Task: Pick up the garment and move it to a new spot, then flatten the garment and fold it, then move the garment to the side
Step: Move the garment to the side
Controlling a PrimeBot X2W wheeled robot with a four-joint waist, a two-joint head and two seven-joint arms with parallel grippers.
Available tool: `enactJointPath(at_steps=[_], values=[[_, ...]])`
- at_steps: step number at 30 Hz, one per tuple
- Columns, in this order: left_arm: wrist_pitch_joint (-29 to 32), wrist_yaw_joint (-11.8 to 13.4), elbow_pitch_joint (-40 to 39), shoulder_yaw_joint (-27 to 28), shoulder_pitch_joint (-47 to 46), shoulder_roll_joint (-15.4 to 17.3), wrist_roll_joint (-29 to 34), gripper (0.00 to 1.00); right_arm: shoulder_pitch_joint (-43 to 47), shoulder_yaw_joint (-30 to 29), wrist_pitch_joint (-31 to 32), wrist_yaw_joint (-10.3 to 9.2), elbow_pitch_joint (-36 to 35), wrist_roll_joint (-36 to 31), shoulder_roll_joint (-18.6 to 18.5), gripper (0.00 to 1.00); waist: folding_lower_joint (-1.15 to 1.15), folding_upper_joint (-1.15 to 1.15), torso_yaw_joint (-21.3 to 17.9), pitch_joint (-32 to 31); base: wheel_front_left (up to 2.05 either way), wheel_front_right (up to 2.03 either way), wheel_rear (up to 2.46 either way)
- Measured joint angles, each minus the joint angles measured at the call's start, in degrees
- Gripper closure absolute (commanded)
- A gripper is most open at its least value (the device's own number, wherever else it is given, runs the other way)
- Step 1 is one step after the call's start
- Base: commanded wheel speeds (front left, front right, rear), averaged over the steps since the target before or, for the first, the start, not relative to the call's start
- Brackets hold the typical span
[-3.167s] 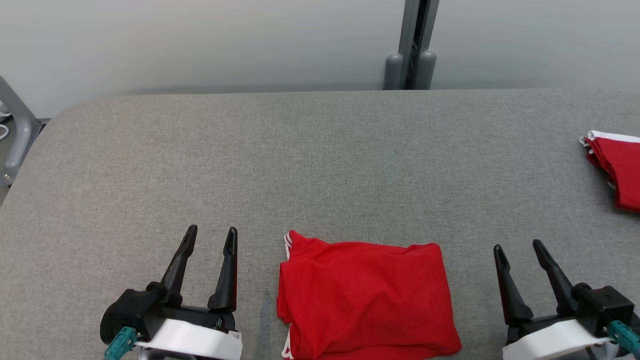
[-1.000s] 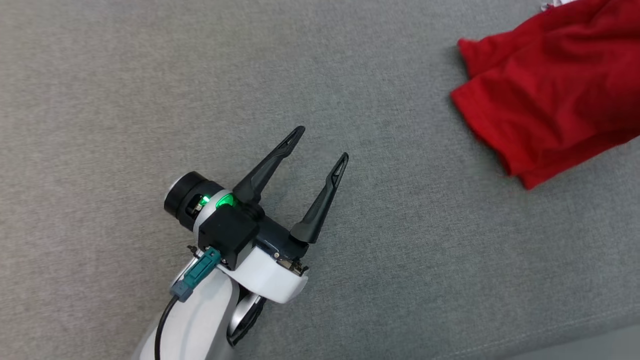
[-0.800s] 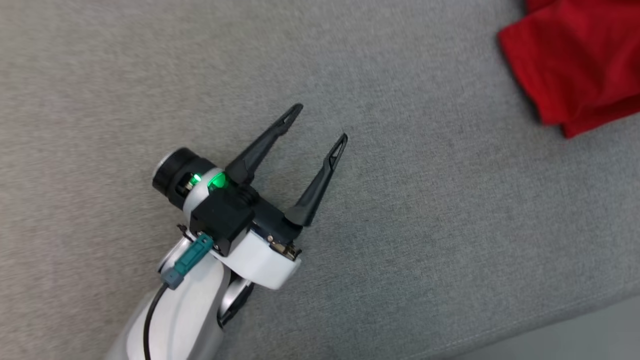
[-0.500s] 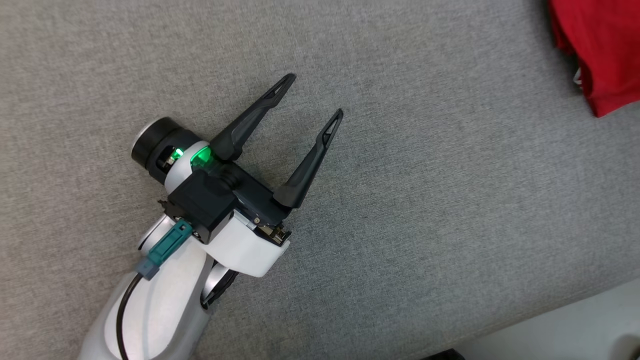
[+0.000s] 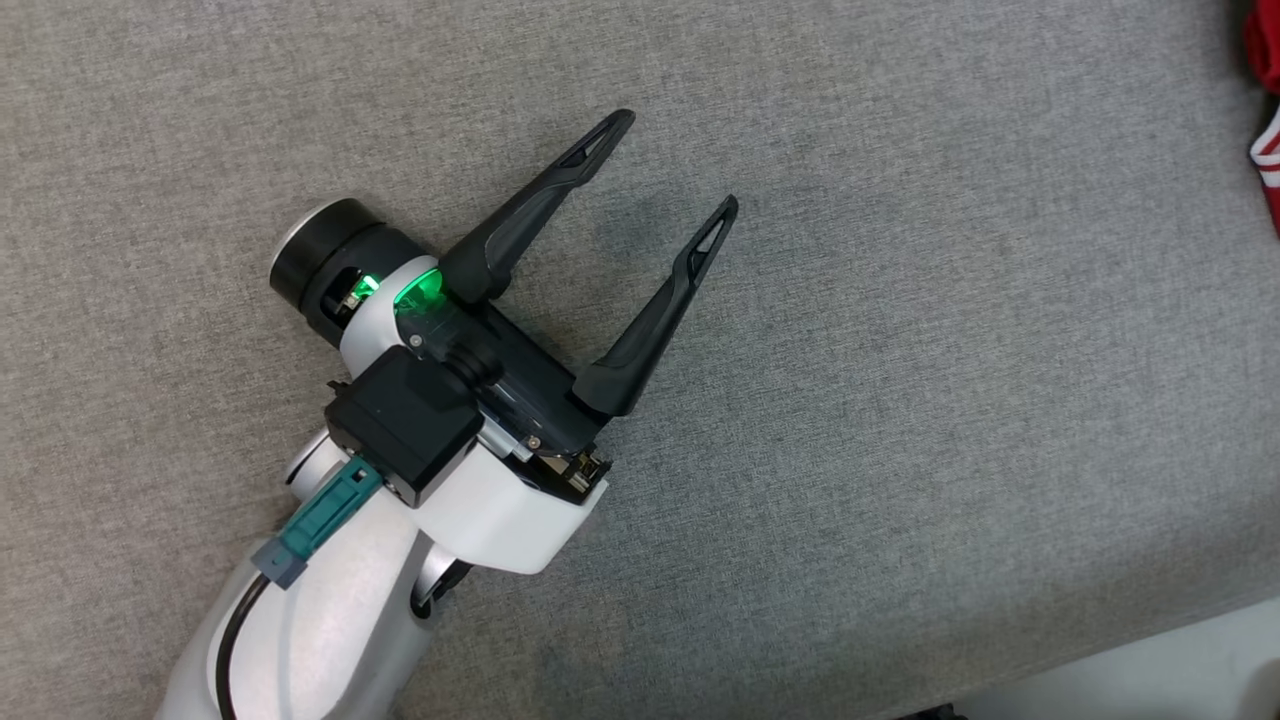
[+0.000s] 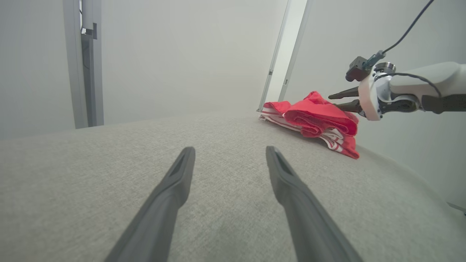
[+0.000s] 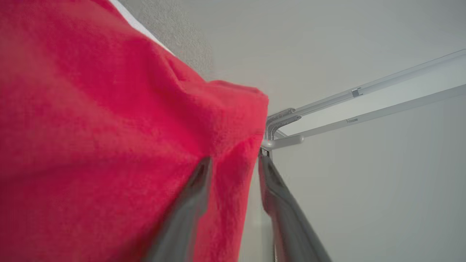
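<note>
Left wrist view, two tools: left tool [image 6: 230,149] gapes empty, right tool [image 6: 332,102] parted astride garment [image 6: 316,116].

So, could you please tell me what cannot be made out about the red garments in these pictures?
Head view: the red fabric garment pile is cut off by the right edge; just a white-striped sliver shows.
Left wrist view: the pile is too distant to count its layers.
Right wrist view: the pile's blurred cloth, close to the lens between the fingers of the right gripper, hides most of the grey padded table.
</note>
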Motion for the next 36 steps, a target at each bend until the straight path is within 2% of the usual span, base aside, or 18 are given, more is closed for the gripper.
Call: enactJointPath(at_steps=[9,15,19,27,31,36], values=[[-0.9,0.5,3.7,0.2,0.8,-0.2,-1.3,0.0,-3.9,-0.5,-3.1,0.0,4.2,-2.9,1.4,0.0,0.0,0.0,1.1,-3.4,0.0,0.0,0.0],[-1.4,1.1,7.5,0.7,3.9,-1.3,-2.5,0.0,-4.4,0.7,-5.7,0.0,1.5,-0.3,4.3,0.0,0.0,0.0,2.1,-9.0,0.0,0.0,0.0],[-1.5,2.0,8.4,2.6,5.6,-2.3,-3.4,0.0,-3.8,0.5,-7.1,-0.01,-3.0,3.8,8.1,0.0,0.0,0.0,3.1,-13.9,0.0,0.0,0.0],[-1.6,4.0,7.5,8.9,12.3,-4.3,-4.8,0.0,7.6,3.8,-7.9,-0.01,-13.5,8.6,15.8,0.0,0.0,0.0,5.9,-24.6,0.0,0.0,0.0],[-1.6,4.5,7.3,12.0,15.9,-5.3,-5.0,0.0,14.8,2.6,-7.8,-0.02,-19.2,9.5,18.9,0.0,0.0,0.0,7.9,-29.3,0.0,0.0,0.0],[-1.6,4.8,7.1,15.6,19.2,-5.9,-4.9,0.0,23.4,-0.4,-7.8,-0.02,-26.2,9.4,24.6,0.0,0.0,0.0,11.1,-33.3,0.0,0.0,0.0]])
